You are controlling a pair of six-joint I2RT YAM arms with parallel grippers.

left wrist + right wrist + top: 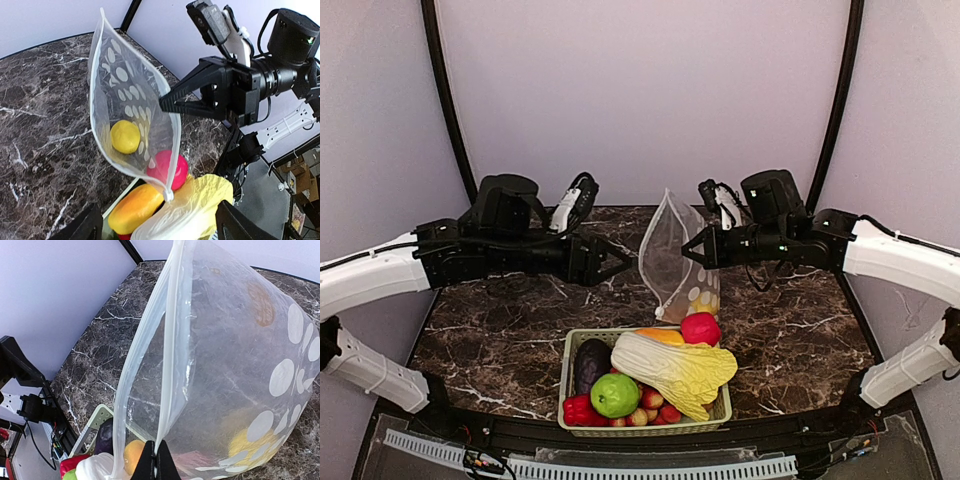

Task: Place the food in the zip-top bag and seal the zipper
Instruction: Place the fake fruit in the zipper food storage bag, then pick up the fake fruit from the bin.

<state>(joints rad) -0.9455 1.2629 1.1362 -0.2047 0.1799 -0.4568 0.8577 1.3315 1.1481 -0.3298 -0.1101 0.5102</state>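
Pale lilac walls [640, 90]; black curved poles [445, 100] at corners; dark white-veined marble tabletop [490, 340]; soft even light.

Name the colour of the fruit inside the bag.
The fruit is yellow, clearest in the left wrist view.

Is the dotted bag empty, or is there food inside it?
Not empty: a yellow lemon lies at the bottom of the zip-top bag.

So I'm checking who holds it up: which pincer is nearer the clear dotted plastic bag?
Right. The right pincer is shut on the edge of the clear dotted plastic bag; the left pincer hangs open to the bag's left, apart from it.
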